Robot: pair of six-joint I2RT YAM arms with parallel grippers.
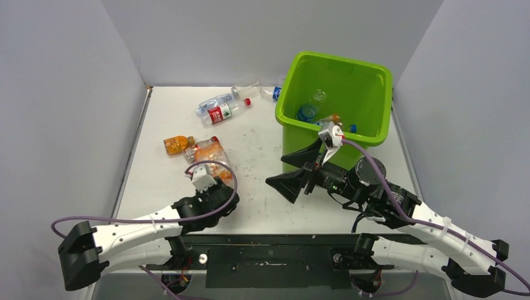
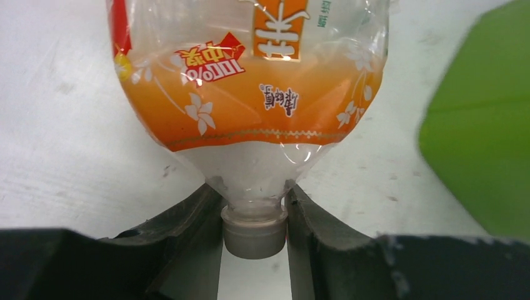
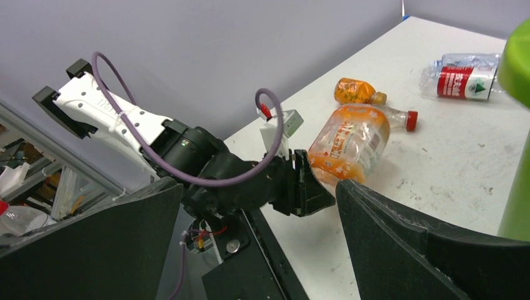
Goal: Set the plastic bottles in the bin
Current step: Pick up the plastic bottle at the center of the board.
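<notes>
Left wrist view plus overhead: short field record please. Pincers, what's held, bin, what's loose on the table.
left pincer: closed on the grey cap of the orange-label bottle, which is being lifted off the table
right pincer: open, empty, just in front of the bin
bin: upright, far right of the table; at least two bottles inside
loose on table: small orange bottle, red-label bottle, a few more farther back

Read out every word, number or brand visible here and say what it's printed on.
"100%": upside down in a red burst on the orange-labelled bottle; the Chinese characters beside it are unclear.
Large white Chinese character on that label's orange panel: cut off, unreadable.
Red-labelled bottle: white print too small to read.
</notes>
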